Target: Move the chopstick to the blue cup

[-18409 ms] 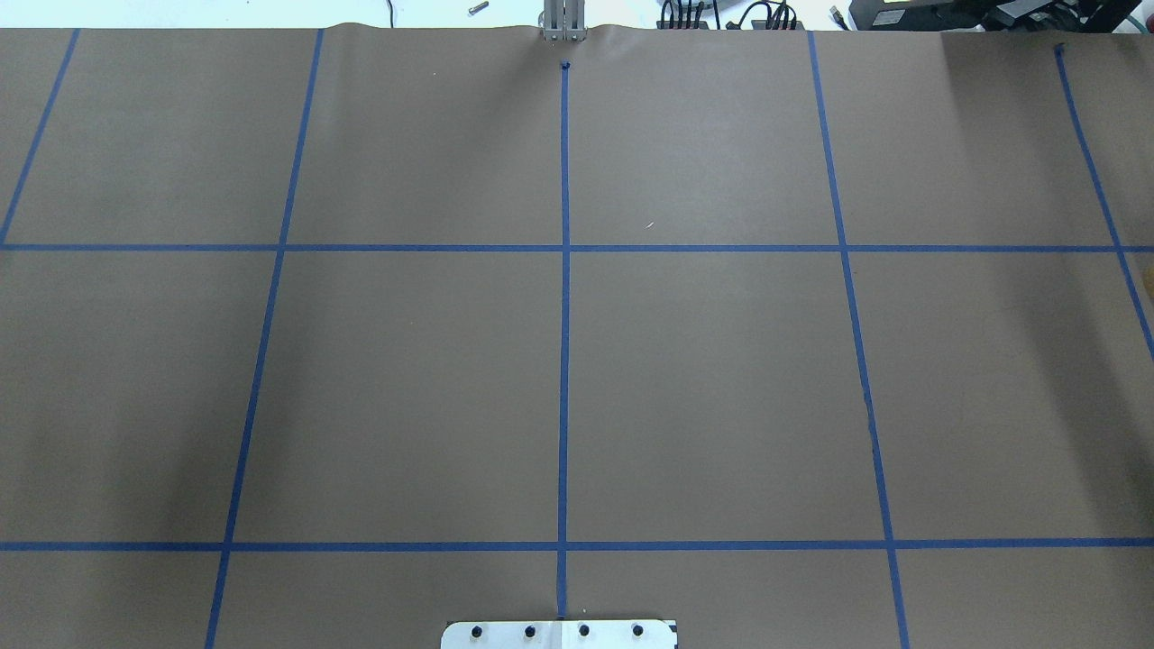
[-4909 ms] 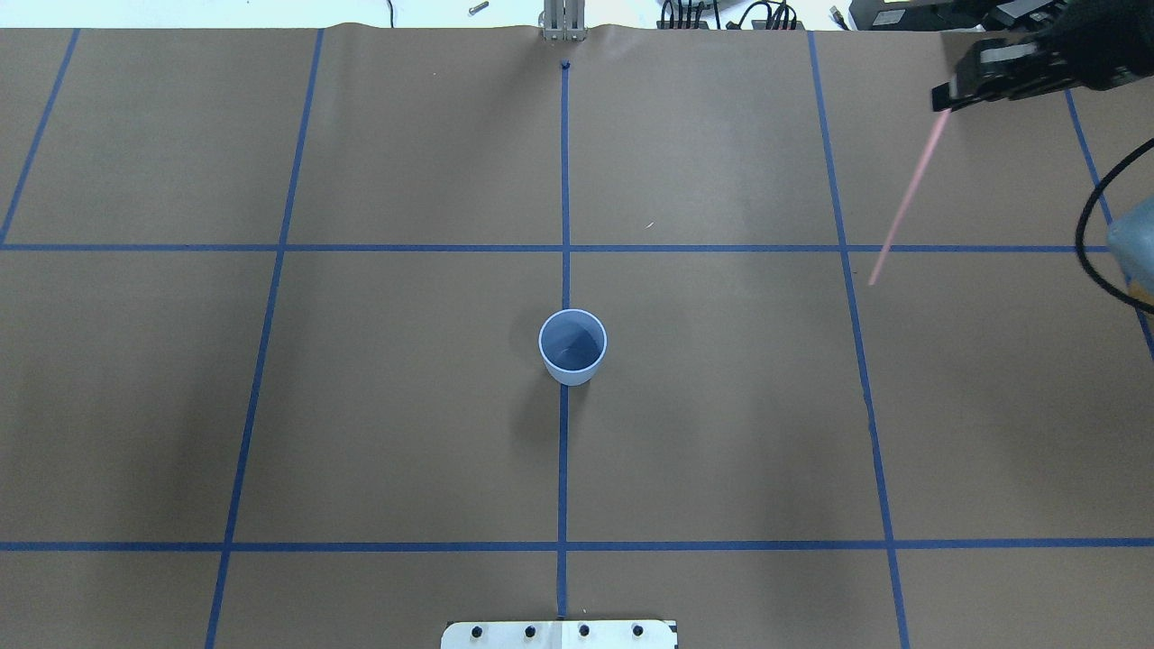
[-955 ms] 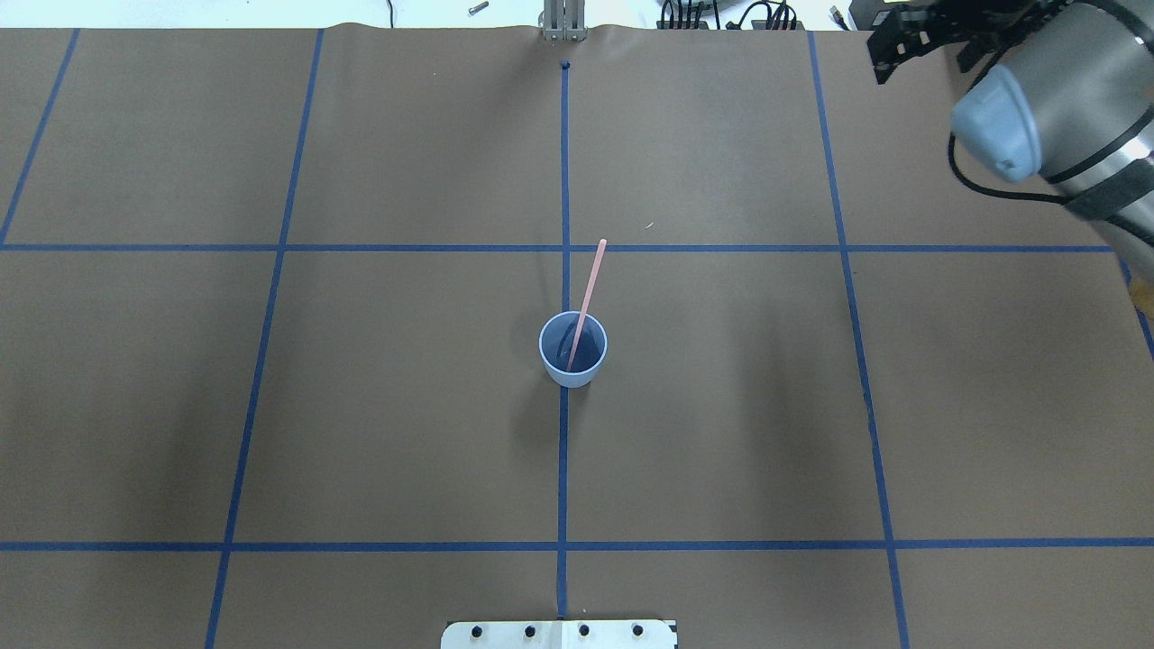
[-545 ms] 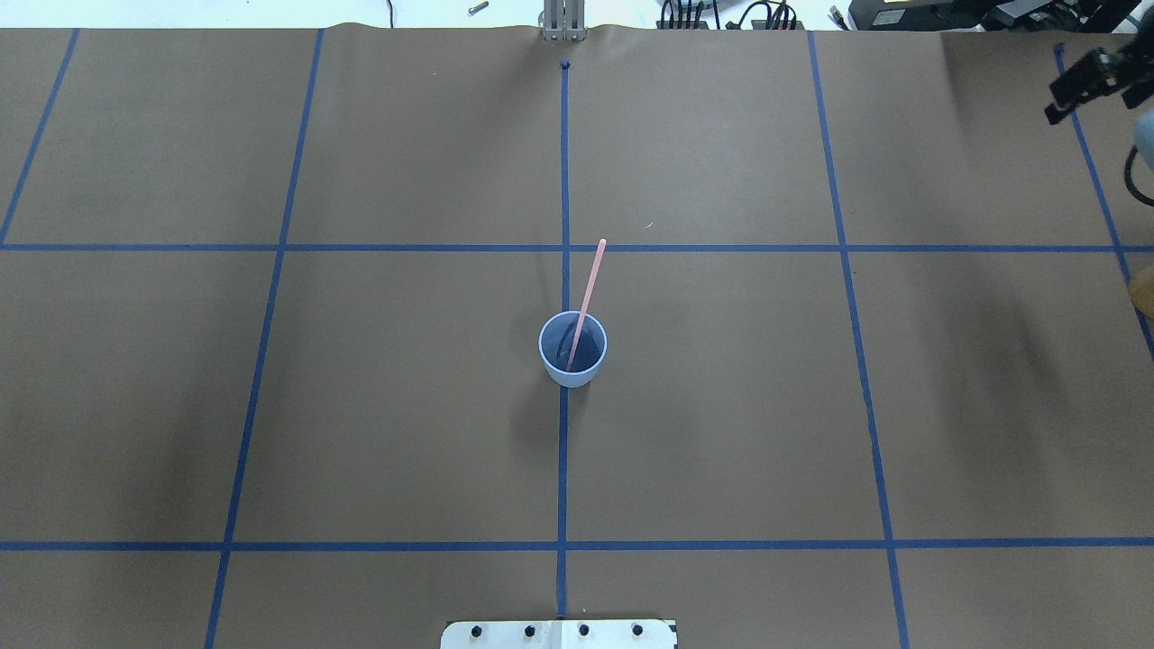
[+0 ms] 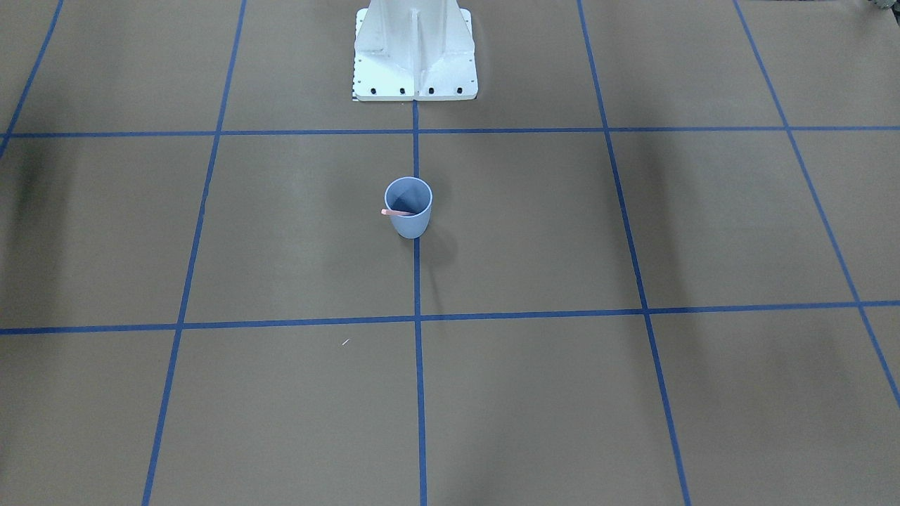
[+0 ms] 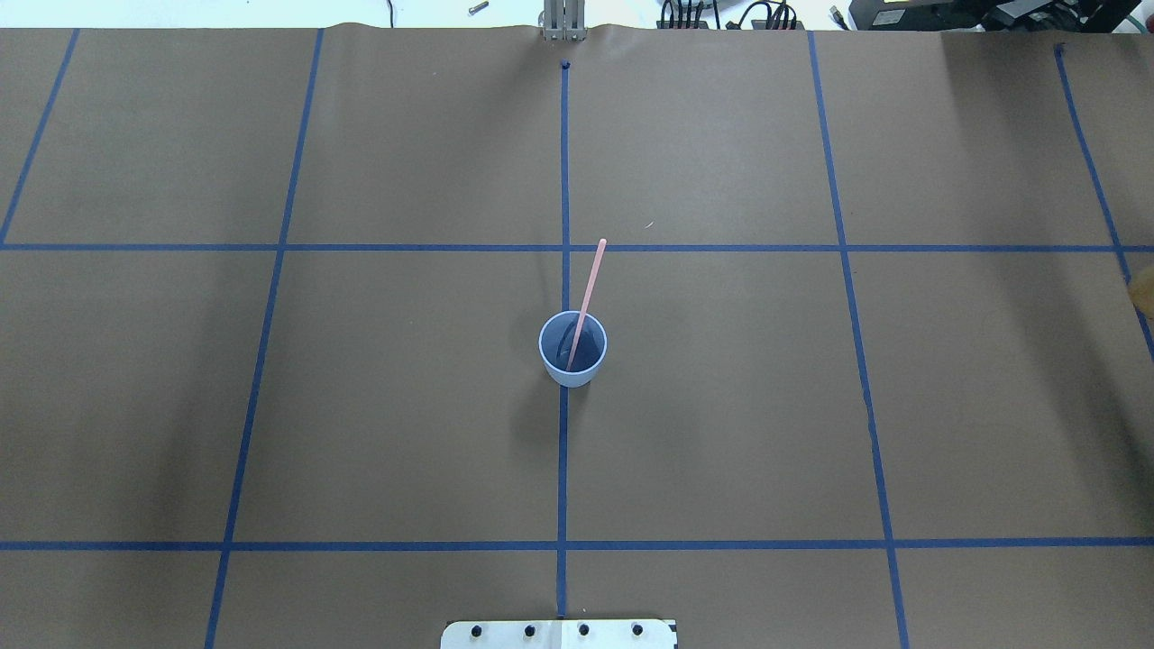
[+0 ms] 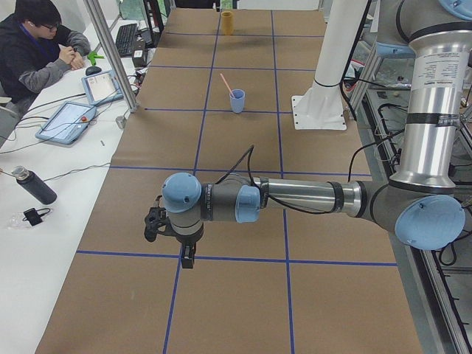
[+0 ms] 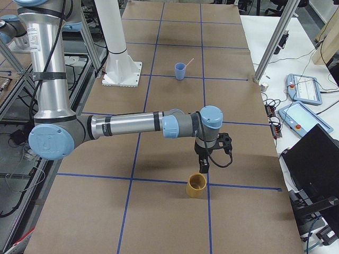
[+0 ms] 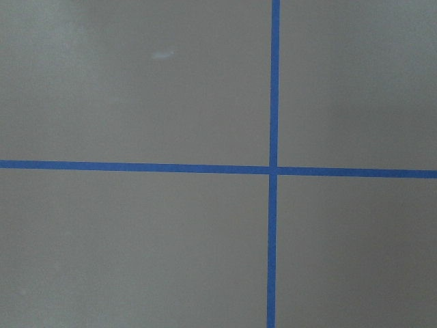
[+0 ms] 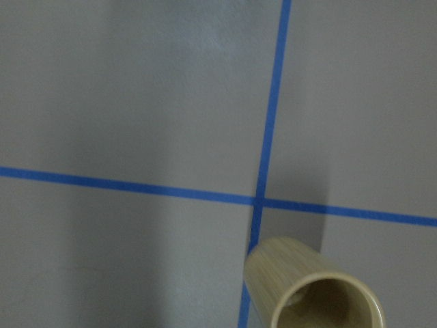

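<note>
The blue cup [image 6: 572,353] stands upright at the table's middle, on the centre tape line. One pale pink chopstick [image 6: 590,284] stands in it, leaning over the far rim. Cup [image 5: 408,219] and chopstick [image 5: 394,212] also show in the front view. My left gripper [image 7: 188,254] hangs over the table near its left end, far from the cup [image 7: 237,102]. My right gripper [image 8: 203,167] hangs just above a bamboo cup [image 8: 196,185] near the right end. Both grippers show only in the side views, so I cannot tell whether they are open or shut.
The bamboo cup [image 10: 311,290] stands upright by a tape crossing; I see nothing inside it. The robot's white base [image 5: 415,53] stands behind the blue cup. Blue tape lines grid the brown table cover [image 6: 721,406]. An operator [image 7: 40,48] sits beside the table.
The right arm has left the overhead view to the right. The chopstick it held 4.9 s ago stands in the blue cup, unmoved over the last second.
</note>
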`<state>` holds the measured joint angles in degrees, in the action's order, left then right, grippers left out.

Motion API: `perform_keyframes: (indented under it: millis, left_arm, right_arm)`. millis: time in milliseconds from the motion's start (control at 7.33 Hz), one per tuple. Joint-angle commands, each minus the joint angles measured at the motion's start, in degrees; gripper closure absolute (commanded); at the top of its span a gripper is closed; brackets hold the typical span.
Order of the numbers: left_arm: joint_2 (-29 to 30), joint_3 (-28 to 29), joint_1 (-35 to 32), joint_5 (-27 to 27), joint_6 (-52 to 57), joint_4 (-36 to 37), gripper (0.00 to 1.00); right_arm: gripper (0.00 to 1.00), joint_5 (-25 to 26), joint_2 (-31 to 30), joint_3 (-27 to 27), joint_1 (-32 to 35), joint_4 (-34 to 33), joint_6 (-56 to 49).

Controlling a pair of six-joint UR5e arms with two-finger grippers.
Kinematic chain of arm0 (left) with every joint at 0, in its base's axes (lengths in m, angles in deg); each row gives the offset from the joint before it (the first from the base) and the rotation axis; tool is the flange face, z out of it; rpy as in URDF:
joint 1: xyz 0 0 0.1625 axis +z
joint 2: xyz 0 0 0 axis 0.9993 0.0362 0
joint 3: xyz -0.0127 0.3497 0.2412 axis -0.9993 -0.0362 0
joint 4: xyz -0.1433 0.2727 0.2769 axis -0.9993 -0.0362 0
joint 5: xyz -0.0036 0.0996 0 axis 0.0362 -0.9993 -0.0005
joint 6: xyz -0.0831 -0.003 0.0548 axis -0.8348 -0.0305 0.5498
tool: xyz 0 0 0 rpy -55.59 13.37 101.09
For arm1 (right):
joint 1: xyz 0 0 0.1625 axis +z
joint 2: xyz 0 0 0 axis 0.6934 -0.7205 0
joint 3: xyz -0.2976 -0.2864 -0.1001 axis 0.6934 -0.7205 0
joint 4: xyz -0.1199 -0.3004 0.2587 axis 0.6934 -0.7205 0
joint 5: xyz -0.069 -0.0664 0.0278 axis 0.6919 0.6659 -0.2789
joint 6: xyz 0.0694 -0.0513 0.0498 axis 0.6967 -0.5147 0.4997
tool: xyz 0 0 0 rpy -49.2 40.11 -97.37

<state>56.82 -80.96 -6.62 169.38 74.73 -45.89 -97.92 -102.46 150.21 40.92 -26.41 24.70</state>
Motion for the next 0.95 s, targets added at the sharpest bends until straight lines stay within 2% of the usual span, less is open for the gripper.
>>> perform_keyframes:
  millis: [0,818]
  left_arm:
    - [-1.30,-0.02,-0.03,-0.33,0.13,-2.42,0.01]
    - [-2.63,-0.02,-0.03,-0.07,0.13,-4.28,0.01]
  right_arm:
    - [0.00,0.08,-4.57,2.33,0.26,0.01,-0.22]
    - [0.00,0.08,-4.49,2.59,0.26,0.01,0.74]
